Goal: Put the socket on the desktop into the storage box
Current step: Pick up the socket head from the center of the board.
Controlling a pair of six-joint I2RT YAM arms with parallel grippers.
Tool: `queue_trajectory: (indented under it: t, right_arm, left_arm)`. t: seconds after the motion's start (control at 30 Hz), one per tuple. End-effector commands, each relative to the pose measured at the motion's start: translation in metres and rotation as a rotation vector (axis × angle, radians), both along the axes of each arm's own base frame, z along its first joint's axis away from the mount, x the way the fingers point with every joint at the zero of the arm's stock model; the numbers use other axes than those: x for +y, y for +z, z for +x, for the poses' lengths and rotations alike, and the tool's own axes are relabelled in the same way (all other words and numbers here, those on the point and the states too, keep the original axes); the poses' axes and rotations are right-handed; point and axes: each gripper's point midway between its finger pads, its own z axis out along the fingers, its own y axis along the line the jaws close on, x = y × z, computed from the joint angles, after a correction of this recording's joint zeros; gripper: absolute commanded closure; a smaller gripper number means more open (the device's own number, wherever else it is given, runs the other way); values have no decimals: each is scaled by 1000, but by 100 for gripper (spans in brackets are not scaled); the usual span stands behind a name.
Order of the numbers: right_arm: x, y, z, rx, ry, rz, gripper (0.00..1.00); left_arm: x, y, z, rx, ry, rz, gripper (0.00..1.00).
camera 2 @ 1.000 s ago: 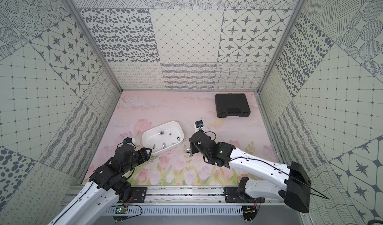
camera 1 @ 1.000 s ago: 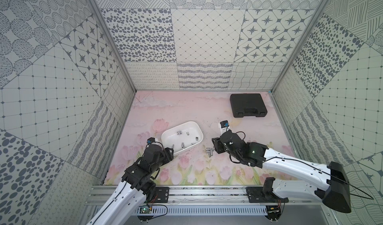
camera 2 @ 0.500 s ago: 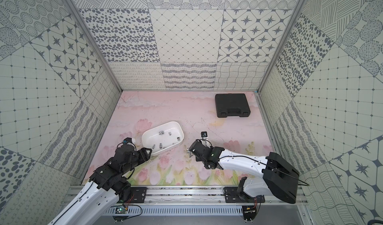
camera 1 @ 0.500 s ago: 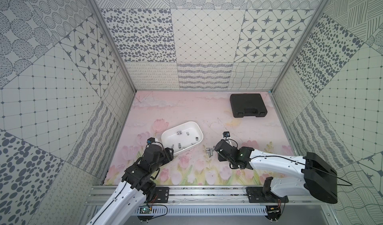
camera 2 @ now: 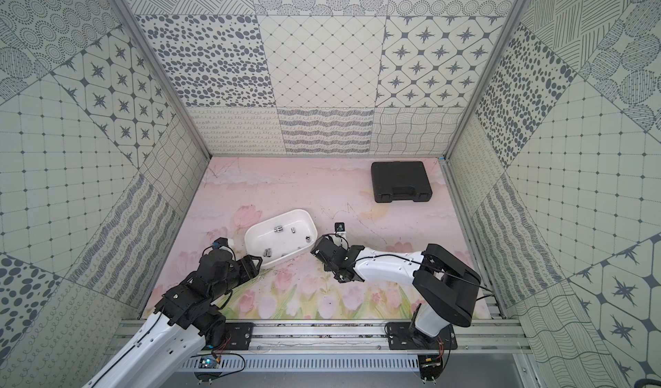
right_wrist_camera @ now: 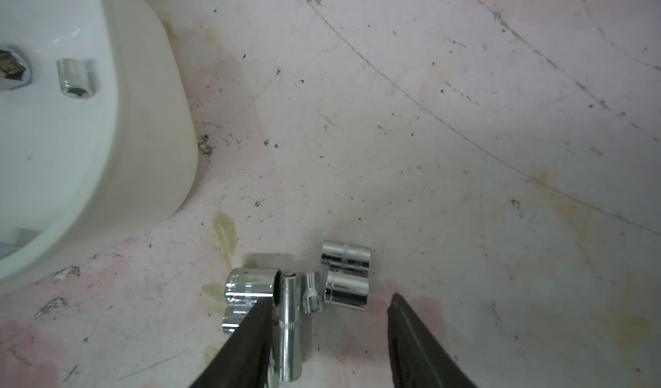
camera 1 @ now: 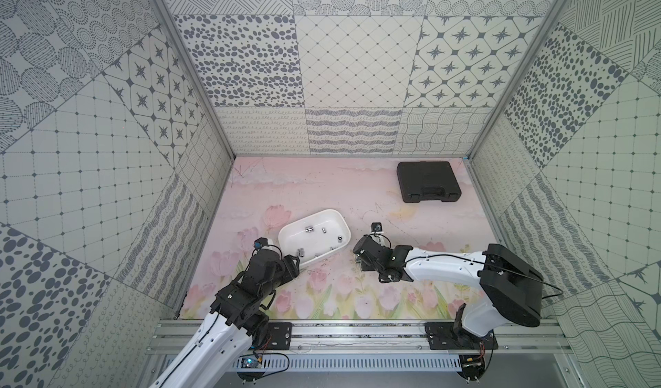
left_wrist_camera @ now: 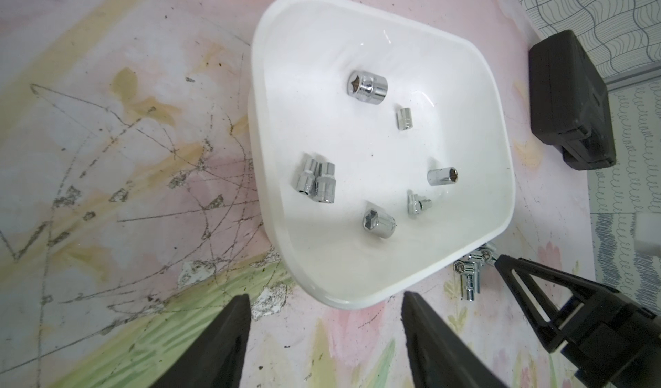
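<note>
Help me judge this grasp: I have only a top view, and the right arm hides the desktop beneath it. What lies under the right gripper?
Observer: The right wrist view shows a cluster of small chrome sockets lying on the scuffed pink tulip-printed desktop, beside the white shallow plastic storage box.
Operator: Are the jaws shut on one?
Observer: No. The right gripper is open; a long slim chrome socket lies between its fingers, with a gap to one.
Operator: And the other arm?
Observer: The left gripper is open and empty, its tips at a corner of the box.

White storage box (camera 1: 318, 242), pink tulip-printed desktop (camera 1: 322, 189), black case (camera 1: 429, 181)
</note>
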Motion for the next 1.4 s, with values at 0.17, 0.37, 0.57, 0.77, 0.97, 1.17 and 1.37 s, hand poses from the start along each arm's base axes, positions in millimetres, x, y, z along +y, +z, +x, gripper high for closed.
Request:
queue_trajectory:
  t: [0.17,0.37,0.57,0.77,0.97,1.17,1.37]
  right_arm:
    - [-1,-6,11,-16,-50,-10,52]
    - [1,-10,13,-8,-50,-18,56]
    - [2,-12,15,-6,-50,-27,58]
    - [-2,-17,15,1,-59,-36,62]
    - [-4,-20,15,11,-61,-43,64]
    - [-3,-25,13,25,-61,-45,65]
    - [-4,-25,13,27,-67,-42,69]
  left_arm:
    - [-4,4,3,-24,-8,-16,28]
    - [-3,3,3,-21,-8,-15,28]
    - [-3,4,3,-23,-6,-15,28]
    - [-3,3,3,-21,-7,-14,28]
    - [-3,3,3,-20,-6,-15,28]
    - [-3,2,3,-20,-8,-12,28]
    - [-3,4,4,-23,-7,-14,28]
